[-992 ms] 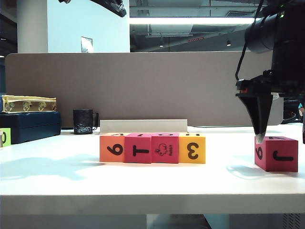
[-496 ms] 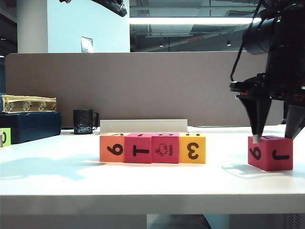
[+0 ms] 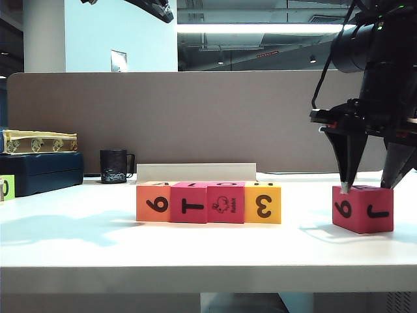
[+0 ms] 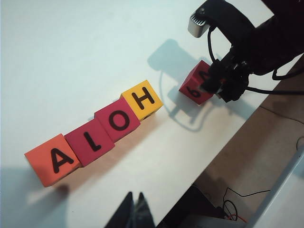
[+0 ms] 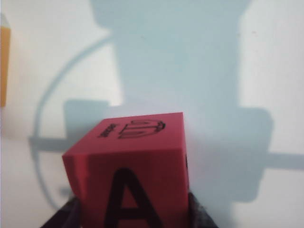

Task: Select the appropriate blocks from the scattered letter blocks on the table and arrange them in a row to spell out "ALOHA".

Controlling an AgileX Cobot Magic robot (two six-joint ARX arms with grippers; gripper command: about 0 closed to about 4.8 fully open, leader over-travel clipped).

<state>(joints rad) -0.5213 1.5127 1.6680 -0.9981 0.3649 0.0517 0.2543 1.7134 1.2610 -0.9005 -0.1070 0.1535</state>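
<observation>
Four blocks (image 4: 92, 132) already spell ALOH in a row on the table (image 3: 195, 251). At its three o'clock, the right gripper (image 3: 369, 186) clamps the last A block (image 3: 363, 208). Left gripper (image 4: 133, 211) idles, clenched empty.

- A grey partition panel (image 3: 195, 117) stands across the back.
- A black mug (image 3: 114, 166) sits in front of it, towards the left.
- A dark blue case (image 3: 40, 173) lies further left, with a cream and gold box (image 3: 38, 141) stacked on top.
- A small lime-green block (image 3: 6, 188) shows at the left edge.
</observation>
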